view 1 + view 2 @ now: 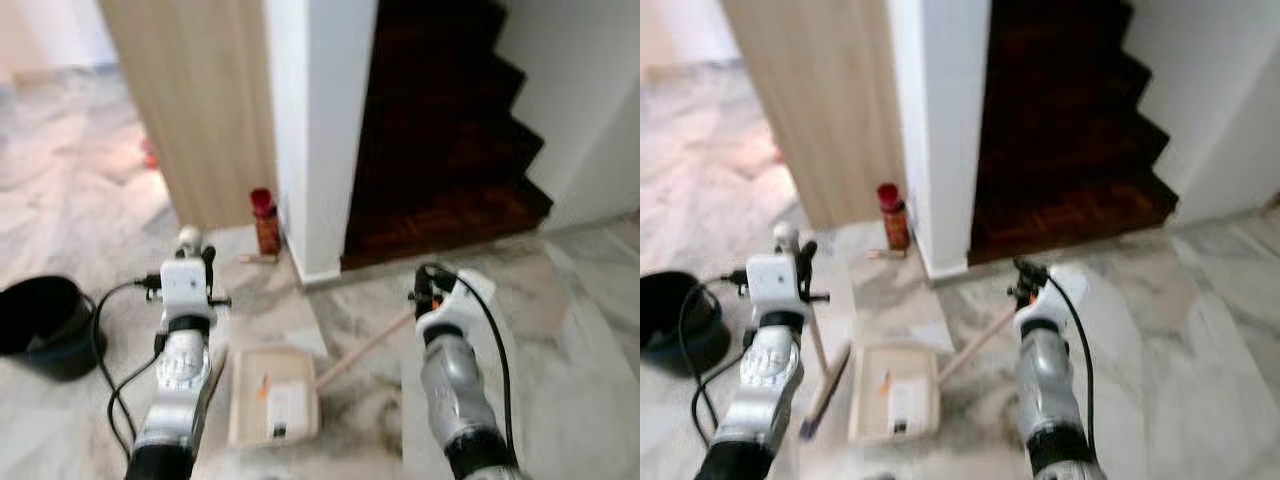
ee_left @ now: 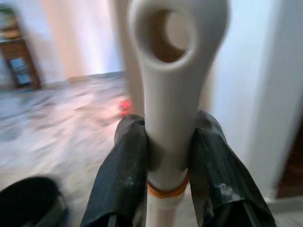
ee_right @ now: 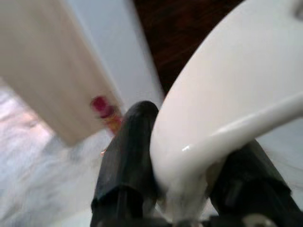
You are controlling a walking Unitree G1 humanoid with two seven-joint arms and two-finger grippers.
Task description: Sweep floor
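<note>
**Both claws clamped on sweeping tools above the marble floor**

The left claw (image 2: 168,156) was clamped on the white top of the broom handle (image 2: 173,85), one black finger (image 2: 120,179) pressed to each side just above an orange band; the handle's rounded end, with its hanging hole, stood above the fingers; in the right eye view the stick ran down from the left claw (image 1: 790,255) to the broom head (image 1: 825,392) on the floor, just beside the dustpan (image 1: 895,405). The right claw (image 3: 182,184) was clamped on the white grip of the dustpan handle (image 3: 222,109); from the right claw (image 1: 432,290) a thin pole (image 1: 365,345) slanted down to the beige dustpan, which lay on the floor (image 1: 600,330) between the two arms, with a white label inside. A black bucket (image 1: 40,325) stood to the robot's left; a red-capped bottle (image 1: 264,222) stood at the foot of the wooden panel (image 1: 195,100), beside the white pillar (image 1: 320,130); dark wooden stairs (image 1: 440,140) rose beyond.
</note>
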